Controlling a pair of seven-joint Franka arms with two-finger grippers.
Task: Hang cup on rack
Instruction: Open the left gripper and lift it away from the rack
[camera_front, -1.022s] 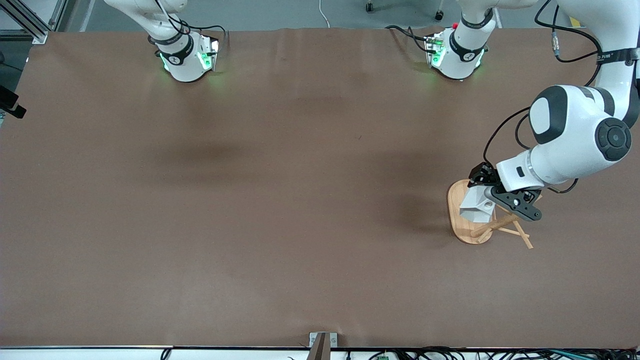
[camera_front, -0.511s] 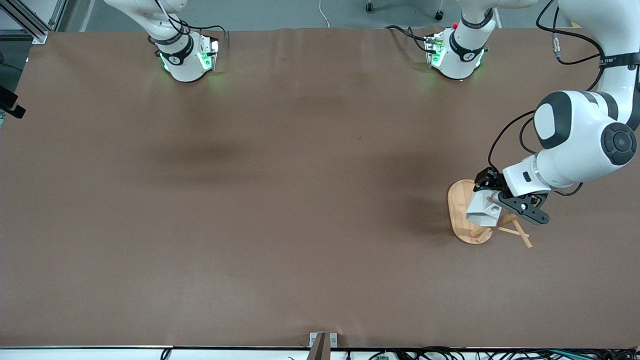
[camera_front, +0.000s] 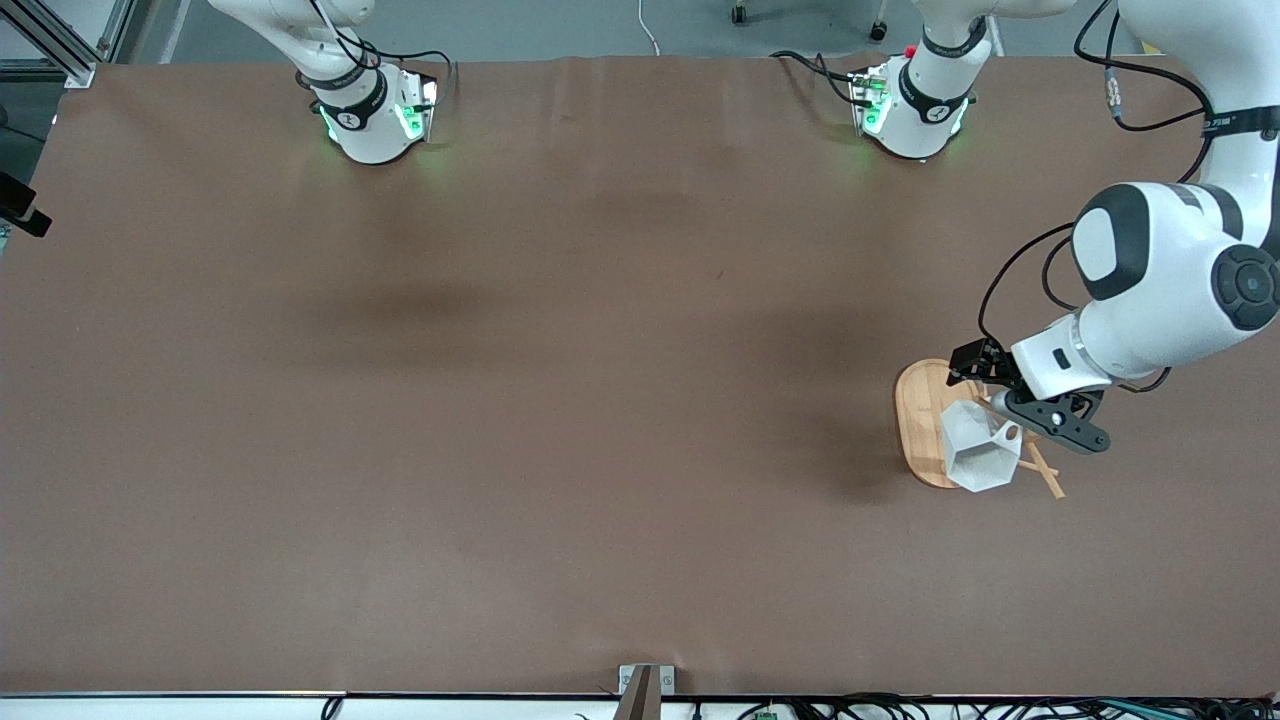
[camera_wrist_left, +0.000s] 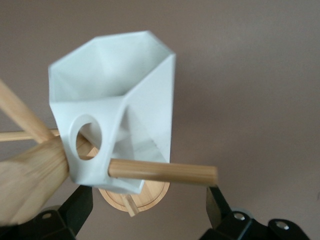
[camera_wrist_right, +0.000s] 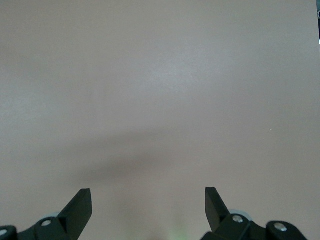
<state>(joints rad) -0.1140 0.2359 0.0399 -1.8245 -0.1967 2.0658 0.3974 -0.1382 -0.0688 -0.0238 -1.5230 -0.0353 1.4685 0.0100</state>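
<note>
- Brown desk (camera_front: 560, 400), the rack (camera_front: 915, 420) at the left arm's end.
- White cup (camera_wrist_left: 117, 125) hangs by its handle hole on a peg (camera_wrist_left: 165, 172).
- Left claw (camera_wrist_left: 150, 210) is spread open around it, gripping nothing; withdrawing carelessly could nudge the cup off.
- Right claw (camera_wrist_right: 148, 202) waits open over bare desk.

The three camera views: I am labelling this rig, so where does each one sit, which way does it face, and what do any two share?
Front view: high across the table, facing both bases; shows the left end effector over the rack.
Left wrist view: on the left wrist, looking past its open fingers at the cup threaded on a peg.
Right wrist view: on the waiting right wrist, facing bare table between open fingers.
Shared: front and left wrist views show cup and rack.
</note>
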